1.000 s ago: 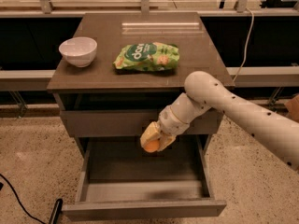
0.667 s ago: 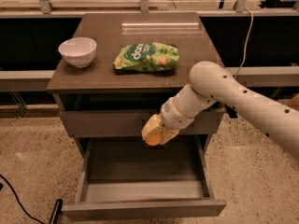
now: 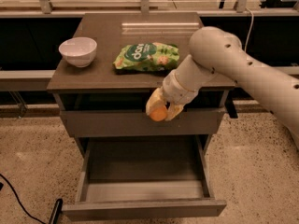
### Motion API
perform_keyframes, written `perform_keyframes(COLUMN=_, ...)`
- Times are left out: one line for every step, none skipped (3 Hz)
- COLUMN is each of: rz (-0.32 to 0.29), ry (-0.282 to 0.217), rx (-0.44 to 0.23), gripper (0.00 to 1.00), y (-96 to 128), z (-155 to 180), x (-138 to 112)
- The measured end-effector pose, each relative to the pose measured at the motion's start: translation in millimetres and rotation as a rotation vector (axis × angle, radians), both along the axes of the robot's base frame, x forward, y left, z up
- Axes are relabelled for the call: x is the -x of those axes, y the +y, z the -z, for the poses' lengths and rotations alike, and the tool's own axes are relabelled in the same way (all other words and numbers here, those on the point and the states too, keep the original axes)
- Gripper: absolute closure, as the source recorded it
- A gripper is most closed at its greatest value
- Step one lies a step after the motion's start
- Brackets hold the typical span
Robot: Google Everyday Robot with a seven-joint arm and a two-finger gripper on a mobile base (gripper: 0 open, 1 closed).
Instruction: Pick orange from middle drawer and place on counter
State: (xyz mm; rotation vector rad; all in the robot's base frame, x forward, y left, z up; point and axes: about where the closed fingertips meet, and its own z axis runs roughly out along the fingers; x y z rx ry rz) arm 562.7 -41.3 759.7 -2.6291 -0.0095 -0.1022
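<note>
Progress?

Roughly halfway. Looks done with the pick half: grips the orange point(image 3: 158, 114) tight between the two fingers of the gripper point(image 3: 161, 111), well clear of the middle drawer point(image 3: 145, 209).

Where exactly?

Hangs in the air in front of the closed drawer panel point(image 3: 103, 123) above, just below the front edge of the counter point(image 3: 107, 36), a bit right of that edge's middle. Touches neither drawer nor counter, as far as can be told.

Left to do?

Lift past the front edge, carry in over the slab, set down, let go. Judging only: room near the front-right corner and along the back edge. Must dodge the green snack bag point(image 3: 146, 56) lying mid-counter close to the front edge, and the white bowl point(image 3: 78, 51) by the left edge. Could roll once let go, so best put down away from the edges.

Drawer?

Stands pulled far out, low in the view. No closing asked for in the task.

Changes against the earlier frames?

Sits higher now. Was level with the lower rim of the closed panel, just over the open drawer; is now up near the panel's top. Comes with a raised arm point(image 3: 243, 64), elbow looming over the counter's right edge. Keeps the same clenched hold on the fruit throughout. No shift in bag, bowl or drawer.
</note>
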Motion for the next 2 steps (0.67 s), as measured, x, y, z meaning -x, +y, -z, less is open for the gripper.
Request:
perform_keyframes(rz=0.056, ry=-0.049, rx=0.02, gripper=1.0, y=2, z=-60, x=-34)
perform_keyframes(rz=0.098, ry=-0.08, rx=0.016, gripper=1.0, y=6, z=-97, x=-61)
